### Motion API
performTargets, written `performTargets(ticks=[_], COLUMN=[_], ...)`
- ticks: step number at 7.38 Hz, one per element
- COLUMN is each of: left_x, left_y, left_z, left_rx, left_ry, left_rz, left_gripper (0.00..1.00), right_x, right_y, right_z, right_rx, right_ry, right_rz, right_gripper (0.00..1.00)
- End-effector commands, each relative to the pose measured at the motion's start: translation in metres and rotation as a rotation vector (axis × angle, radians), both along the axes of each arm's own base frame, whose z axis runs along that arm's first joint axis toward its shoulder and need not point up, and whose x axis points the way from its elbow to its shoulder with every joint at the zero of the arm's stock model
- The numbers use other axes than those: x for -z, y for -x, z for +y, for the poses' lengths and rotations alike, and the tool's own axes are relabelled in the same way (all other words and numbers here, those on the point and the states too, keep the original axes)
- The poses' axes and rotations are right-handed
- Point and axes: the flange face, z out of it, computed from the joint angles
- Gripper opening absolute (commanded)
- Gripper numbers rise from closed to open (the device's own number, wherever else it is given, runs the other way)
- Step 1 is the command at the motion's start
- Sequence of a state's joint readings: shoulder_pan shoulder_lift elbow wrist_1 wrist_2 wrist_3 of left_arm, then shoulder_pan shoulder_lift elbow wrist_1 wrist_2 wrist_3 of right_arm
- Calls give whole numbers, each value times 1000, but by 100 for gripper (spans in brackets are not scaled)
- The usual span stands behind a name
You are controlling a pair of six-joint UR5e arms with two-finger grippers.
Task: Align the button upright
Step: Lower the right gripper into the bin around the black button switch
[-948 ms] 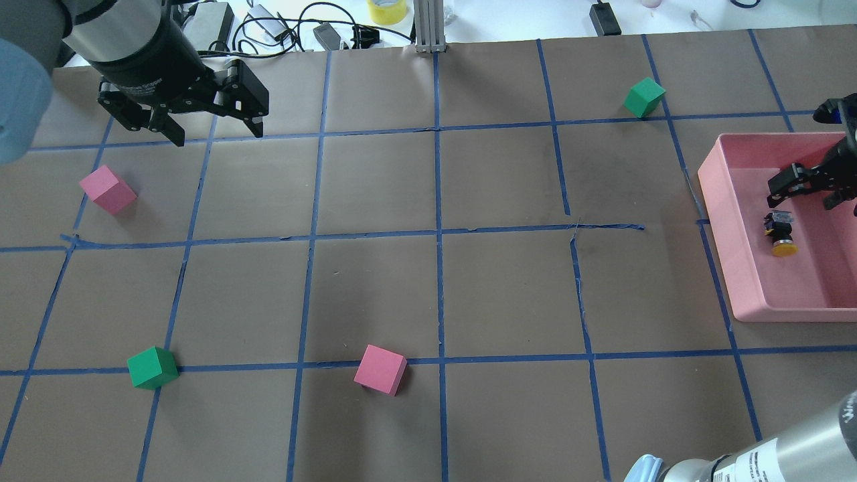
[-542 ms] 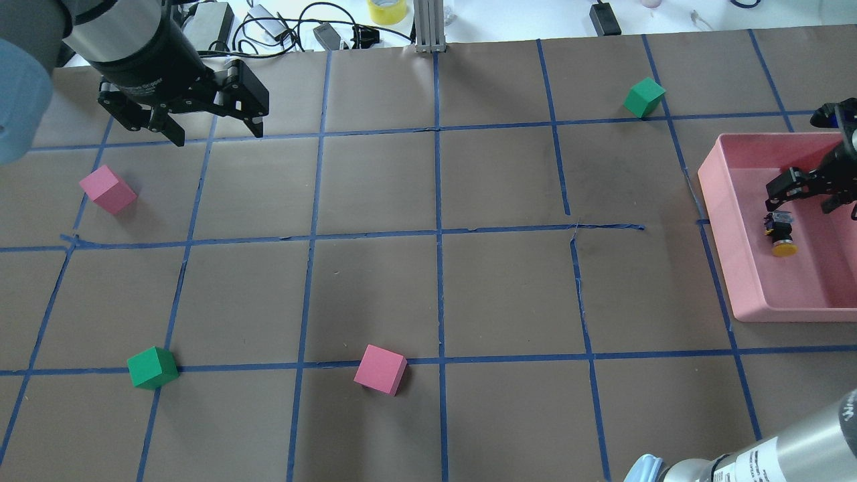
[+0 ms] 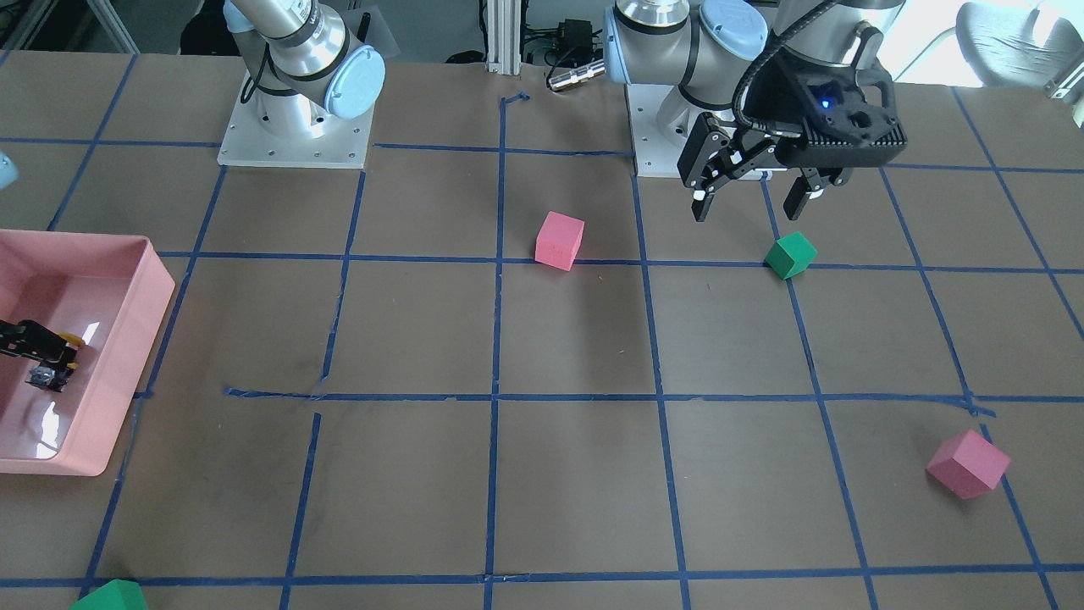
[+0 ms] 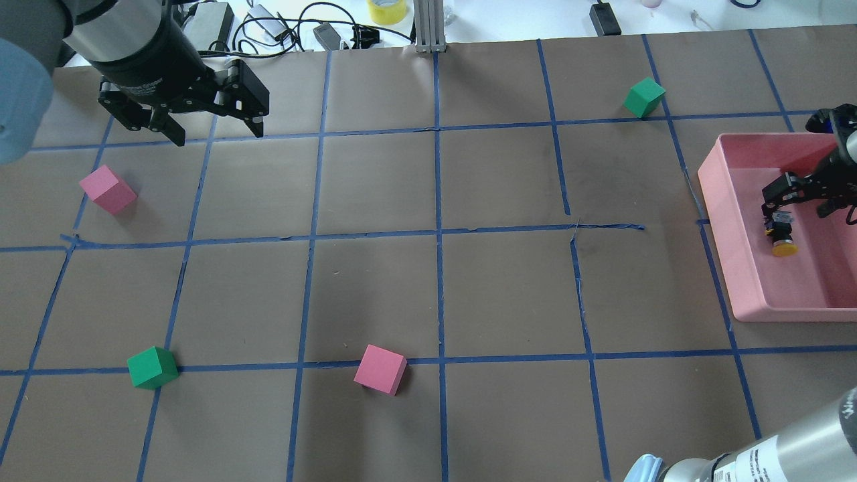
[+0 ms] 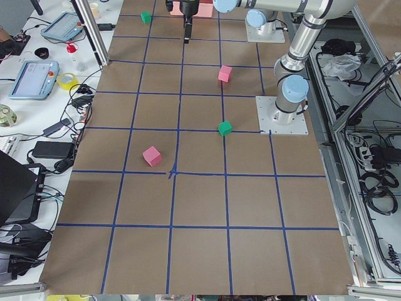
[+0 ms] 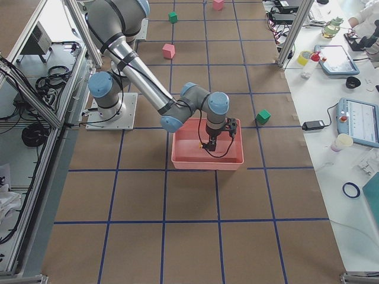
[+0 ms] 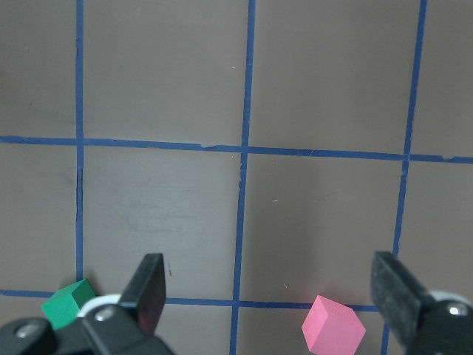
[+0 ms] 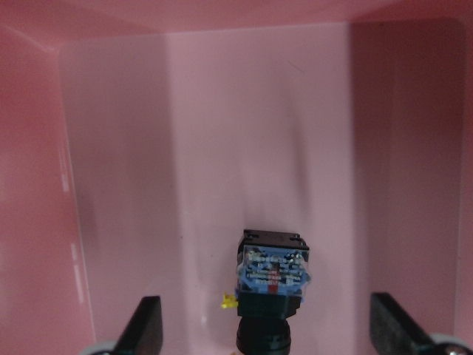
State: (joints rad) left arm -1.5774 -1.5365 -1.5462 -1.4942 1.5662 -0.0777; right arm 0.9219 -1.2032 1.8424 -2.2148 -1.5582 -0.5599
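The button lies on its side inside the pink tray, its yellow cap toward the robot and its grey base block toward the far side. My right gripper hangs open just over the base end without touching it. In the right wrist view the button lies lengthwise between the two spread fingers, its side facing the camera. From the front the button is small, with my right gripper partly cut off. My left gripper is open and empty, high over the table.
Foam cubes lie scattered on the brown gridded table: pink cube, green cube, pink cube, green cube. The tray walls stand close around my right gripper. Cables and a tape roll lie beyond the far edge.
My right gripper has come down a little closer to the button's base end, still open. The button and my left arm have not moved.
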Motion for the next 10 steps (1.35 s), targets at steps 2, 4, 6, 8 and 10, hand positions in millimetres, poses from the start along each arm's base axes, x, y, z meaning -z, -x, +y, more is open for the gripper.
performTargets(ticks=[2,4,6,8,10], left_x=[-1,-1,-1,-1,-1], left_y=[0,-1,-1,-1,-1], left_z=[-2,-2,-2,-2,-2], left_rx=[-1,-3,-3,0,2], left_ry=[12,12,13,13,13], left_rz=[0,0,-1,-2,1], left_gripper=[100,100,100,100,100], right_x=[7,16,18,20,22], right_y=[-3,-8,-8,-9,-11], right_z=[4,10,11,13,14], right_rx=[-30,-32,-34,-41,-41], right_ry=[10,-6,-12,-16,-20], right_rz=[7,-6,-9,-12,-16], right_gripper=[98,99,99,99,99])
